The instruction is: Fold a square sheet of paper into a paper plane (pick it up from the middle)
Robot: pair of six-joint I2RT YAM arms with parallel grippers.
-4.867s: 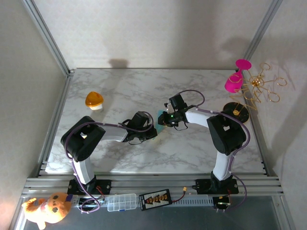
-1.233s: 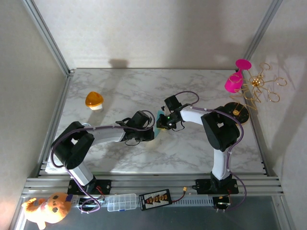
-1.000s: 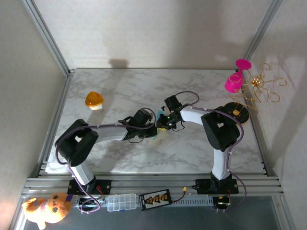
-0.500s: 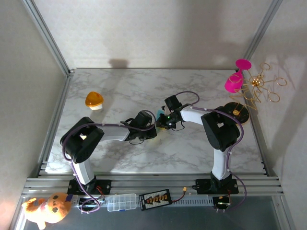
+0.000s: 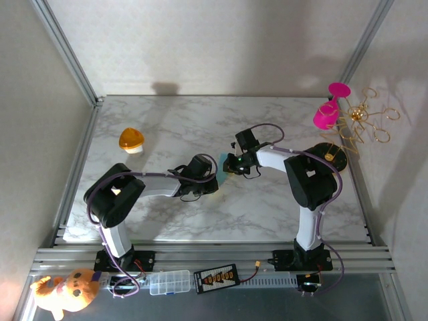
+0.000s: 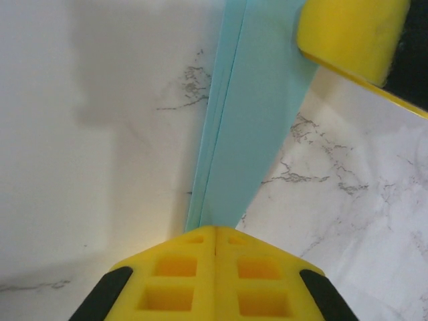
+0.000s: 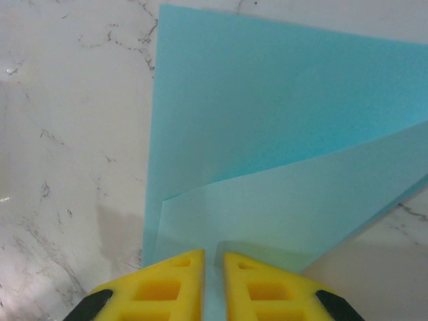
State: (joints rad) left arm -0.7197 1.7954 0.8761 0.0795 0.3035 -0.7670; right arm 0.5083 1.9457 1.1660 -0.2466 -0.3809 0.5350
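The square sheet of paper [image 5: 223, 162] is teal-blue and folded, and it is stretched between my two grippers near the table's middle. My left gripper [image 5: 212, 179] is shut on its narrow end. In the left wrist view the paper [image 6: 247, 114] runs as a doubled strip up from the closed jaws [image 6: 215, 231]. At its far end sits a yellow finger [image 6: 351, 33] of the right gripper. My right gripper [image 5: 229, 162] holds the other side. In the right wrist view a paler flap of the paper [image 7: 281, 120] rises into the narrow slit between the jaws [image 7: 212, 257].
An orange dome [image 5: 132, 140] sits at the back left. A pink goblet [image 5: 326, 114], a gold wire ornament [image 5: 364, 124] and a black round base [image 5: 329, 155] crowd the right edge. Bare marble table [image 5: 254, 207] lies in front of the grippers.
The right gripper has shifted slightly back and to the right with the paper. The left arm has followed, with its elbow swinging right. The left gripper stays shut, the right one slightly open.
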